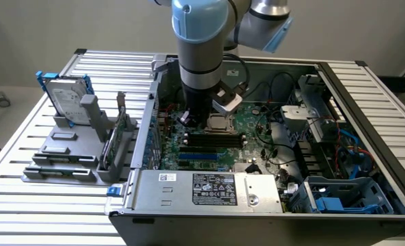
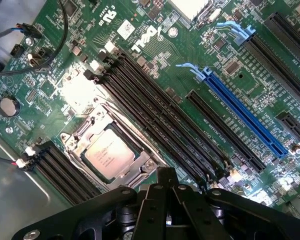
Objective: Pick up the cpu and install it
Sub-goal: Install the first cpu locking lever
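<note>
Here, at the exterior view's left, a grey holder rack (image 1: 69, 154) stands on the slatted aluminium table (image 1: 24, 205), and a hard drive (image 1: 67, 102) in a blue bracket stands upright in it, with a flat card (image 1: 116, 138) upright on its edge in the same rack. In the middle lies the open computer case (image 1: 366, 128), with its power supply unit (image 1: 212, 189) along the near edge and the green motherboard (image 1: 257, 138) inside. The arm (image 1: 200, 46) comes down from above into the case, and the gripper (image 1: 195, 117) hangs just over the motherboard, near the processor socket (image 1: 219, 124). The jaws are pressed together and they pinch nothing. In the wrist view the cpu (image 2: 109, 151) already sits flat inside its metal socket frame, with its silvery top up, apart from the black gripper (image 2: 166, 176) body. The long black memory slots (image 2: 155, 115) run beside the socket, and further along is a blue expansion slot (image 2: 242, 112). At the exterior view's right, blue plastic drive cages (image 1: 339, 197) and cables (image 1: 349, 146) fill that end of the case.
</note>
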Tool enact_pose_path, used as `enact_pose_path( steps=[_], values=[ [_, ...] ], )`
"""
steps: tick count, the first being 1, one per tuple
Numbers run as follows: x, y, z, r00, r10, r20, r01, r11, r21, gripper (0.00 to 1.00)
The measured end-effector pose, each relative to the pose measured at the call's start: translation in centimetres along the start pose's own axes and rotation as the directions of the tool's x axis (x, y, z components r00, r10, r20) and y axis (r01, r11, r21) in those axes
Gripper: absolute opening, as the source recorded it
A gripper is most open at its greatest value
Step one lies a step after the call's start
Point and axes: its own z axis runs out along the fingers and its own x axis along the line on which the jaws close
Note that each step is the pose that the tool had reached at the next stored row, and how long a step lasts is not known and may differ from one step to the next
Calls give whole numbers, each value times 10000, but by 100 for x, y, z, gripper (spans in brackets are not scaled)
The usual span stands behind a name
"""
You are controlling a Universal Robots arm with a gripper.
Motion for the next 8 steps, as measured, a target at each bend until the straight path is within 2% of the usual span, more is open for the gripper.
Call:
enact_pose_path(
  steps=[4, 8],
  values=[
    [57, 17, -135, 10000, 10, 42, -10, 10000, -49, 11],
    [99, 14, -292, 10000, 35, 58, -34, 10000, -65, 11]
  ],
)
